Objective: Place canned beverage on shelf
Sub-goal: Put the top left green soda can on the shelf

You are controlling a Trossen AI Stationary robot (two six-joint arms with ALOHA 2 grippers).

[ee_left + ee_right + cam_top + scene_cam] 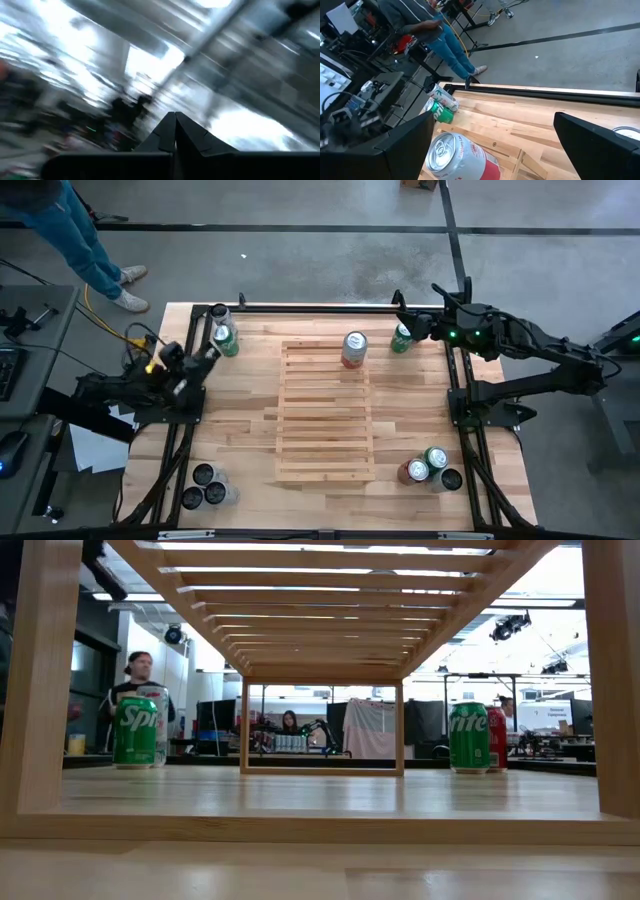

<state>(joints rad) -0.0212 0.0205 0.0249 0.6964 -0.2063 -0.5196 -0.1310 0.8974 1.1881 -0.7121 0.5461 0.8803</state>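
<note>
The shelf (325, 415) is pale, smooth, matt wooden slats on a glossier butcher-block wooden table (420, 410), while the red can (460, 157) standing on it is shiny printed metal with a bare silver top.

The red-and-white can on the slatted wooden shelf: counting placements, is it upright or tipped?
Upright: the high view shows the red-and-white can top-up, silver lid facing the camera, on the slatted wooden shelf.

person (85, 245): standing beyond table's far-left corner | yellow cable (95, 305): on floor near their feet
</note>
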